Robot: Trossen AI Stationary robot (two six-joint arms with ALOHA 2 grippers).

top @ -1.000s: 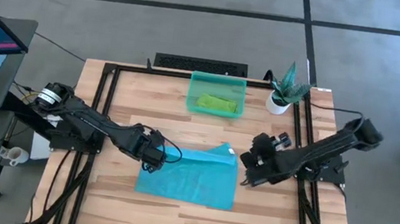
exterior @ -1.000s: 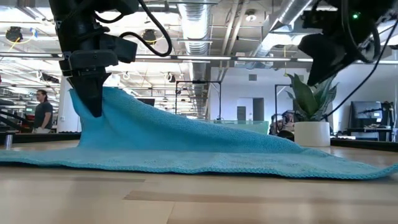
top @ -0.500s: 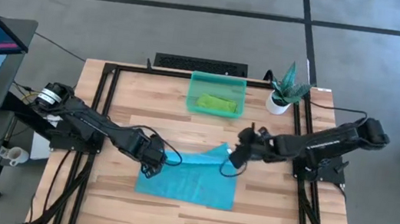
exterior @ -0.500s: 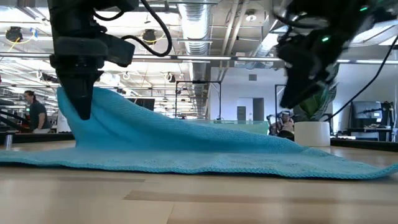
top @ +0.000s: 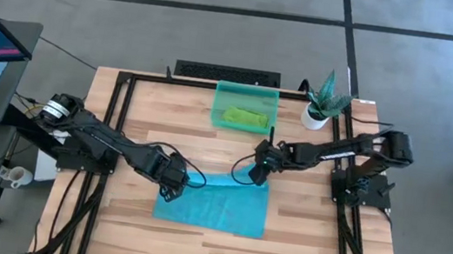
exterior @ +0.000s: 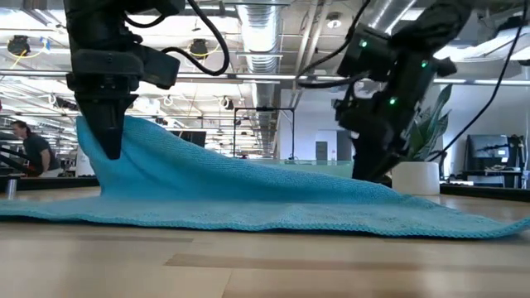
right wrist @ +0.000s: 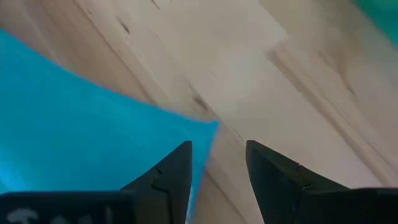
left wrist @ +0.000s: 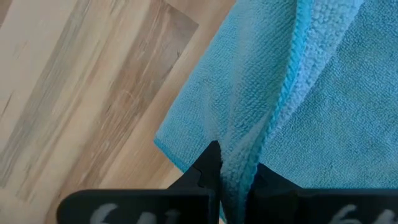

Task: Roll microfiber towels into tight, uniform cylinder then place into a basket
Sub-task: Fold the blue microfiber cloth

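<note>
The turquoise towel (top: 218, 201) lies spread on the table, with its left edge raised. My left gripper (top: 174, 181) is shut on that edge; it also shows in the low view (exterior: 103, 145). My right gripper (top: 254, 172) is open and low over the towel's far right corner (right wrist: 202, 130). Its fingers (right wrist: 165, 177) stand on either side of the corner, and I cannot tell whether they touch it. The lime green towel (top: 244, 116) lies inside the teal basket (top: 219, 107) at the far middle. My left gripper pinches a bunched fold of the towel's left edge (left wrist: 235, 163) between its two fingers, coming from above and pointing down. The held part is lifted (exterior: 124, 136), and the cloth slopes down from it to the rest of the towel, which lies flat on the table.
A small white pot with a green plant (top: 321, 104) stands at the far right, beside the basket. A black frame (top: 119, 113) runs along the table's edges. Bare wood lies near the front edge (top: 210, 252).
My right gripper has gone toward the table's left edge and down, from beside the towel's right edge to its far right corner. My left gripper keeps the towel's left edge raised and has hardly moved.
</note>
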